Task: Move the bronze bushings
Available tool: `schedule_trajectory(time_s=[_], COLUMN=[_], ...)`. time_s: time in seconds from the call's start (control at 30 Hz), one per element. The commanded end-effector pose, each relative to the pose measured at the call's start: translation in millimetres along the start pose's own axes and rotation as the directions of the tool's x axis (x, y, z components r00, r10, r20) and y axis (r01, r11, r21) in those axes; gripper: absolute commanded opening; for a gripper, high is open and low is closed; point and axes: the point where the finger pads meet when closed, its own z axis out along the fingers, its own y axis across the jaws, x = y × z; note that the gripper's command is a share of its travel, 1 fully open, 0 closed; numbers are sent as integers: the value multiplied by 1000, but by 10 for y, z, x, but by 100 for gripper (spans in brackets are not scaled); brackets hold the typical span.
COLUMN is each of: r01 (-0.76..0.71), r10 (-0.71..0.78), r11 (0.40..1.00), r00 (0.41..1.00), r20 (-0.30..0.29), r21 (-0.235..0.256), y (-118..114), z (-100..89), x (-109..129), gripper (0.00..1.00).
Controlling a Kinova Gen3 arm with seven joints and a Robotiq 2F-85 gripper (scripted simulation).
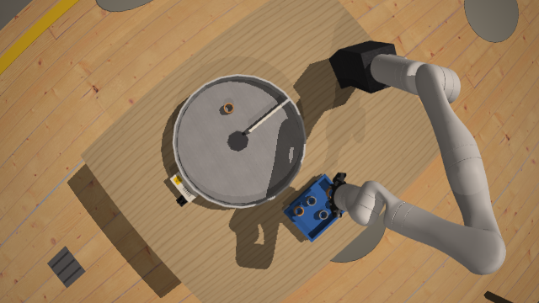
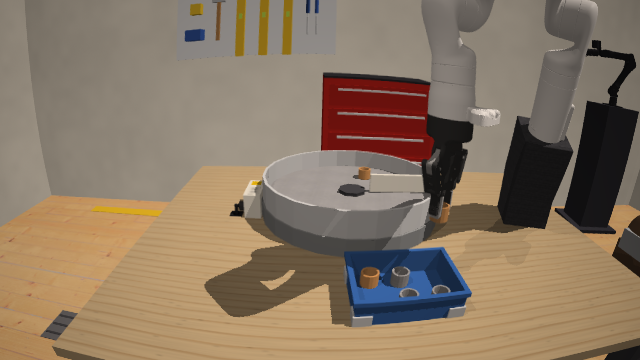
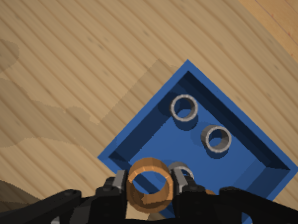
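Observation:
My gripper (image 2: 441, 212) is shut on a bronze bushing (image 3: 150, 185) and holds it in the air above the far edge of the blue crate (image 2: 406, 286), beside the turntable's rim. The held bushing also shows in the side view (image 2: 442, 214). The crate (image 1: 313, 207) holds one bronze bushing (image 2: 369, 277) at its left and three steel bushings (image 2: 400, 276). Another bronze bushing (image 1: 228, 108) stands upright on the turntable's disc (image 1: 238, 140), away from the dark hub (image 1: 237, 140).
A white bar (image 1: 267, 118) runs from the hub to the disc's rim. A small white and yellow box (image 1: 182, 188) sits against the turntable's base. The arm's black pedestal (image 1: 358, 66) stands at the back of the table.

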Motion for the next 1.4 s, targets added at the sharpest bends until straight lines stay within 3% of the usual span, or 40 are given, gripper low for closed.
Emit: schedule_trajectory(time_s=[0.0,0.7,1.13,1.37], r01=[0,0,0,0], r10=[0,0,0,0], r11=[1000,1000,1000,1000], r00=[1000,1000,1000,1000], r20=[0,0,0,0], r21=[-1,-1,-1,-1], y=[4,-68,-317,-578], z=[-5,-5,-4,-4], x=[-2,-88,-386,-697], gripper=[0,0,0,0])
